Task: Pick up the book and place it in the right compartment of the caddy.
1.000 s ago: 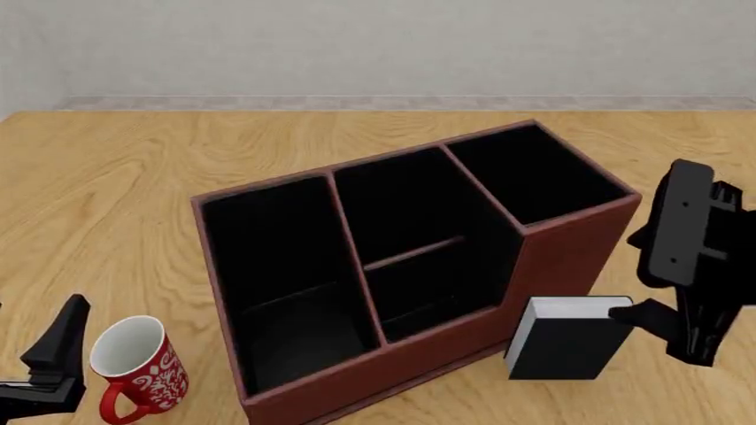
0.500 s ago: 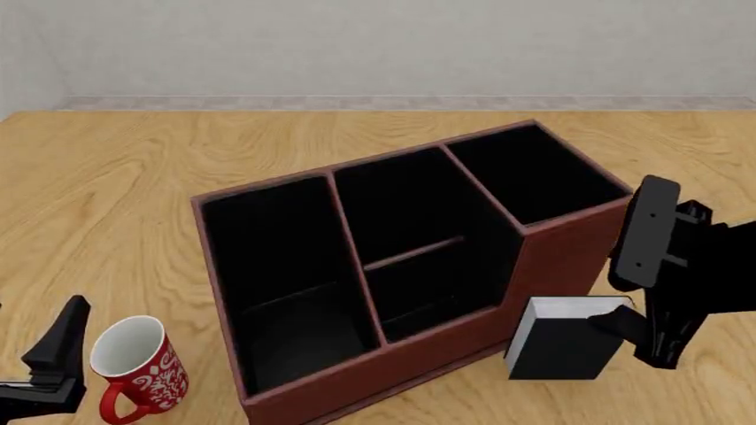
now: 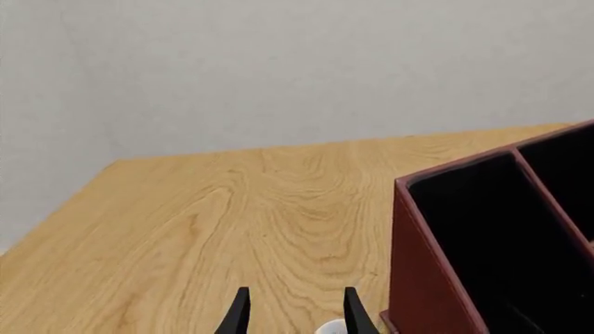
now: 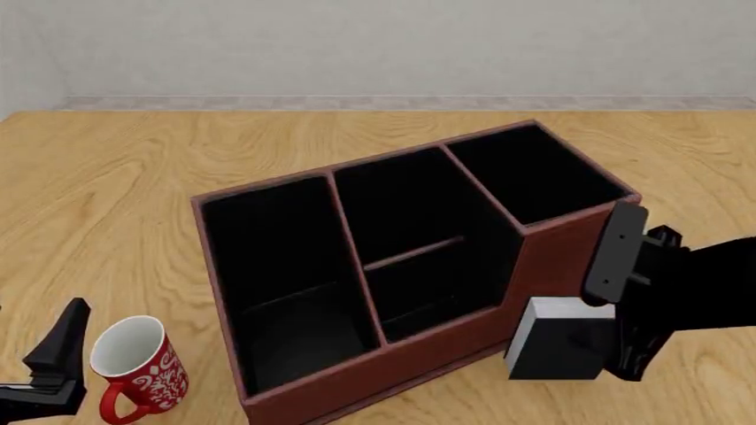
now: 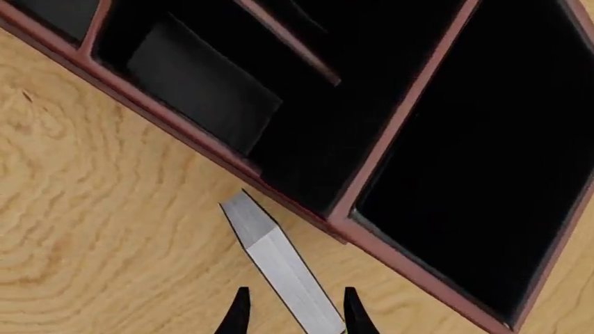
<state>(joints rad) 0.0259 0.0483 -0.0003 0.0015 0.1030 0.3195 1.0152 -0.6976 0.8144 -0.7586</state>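
Where pincer straddles: blocky matte-black book.

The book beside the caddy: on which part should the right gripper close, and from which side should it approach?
Probably from above, closing across the thickness of the book at its upper edge. It stands upright on the table next to the caddy, with the white page edges facing up, so the two covers are the flat faces to press. In the right wrist view, the right gripper already has one finger on each side of that white strip.
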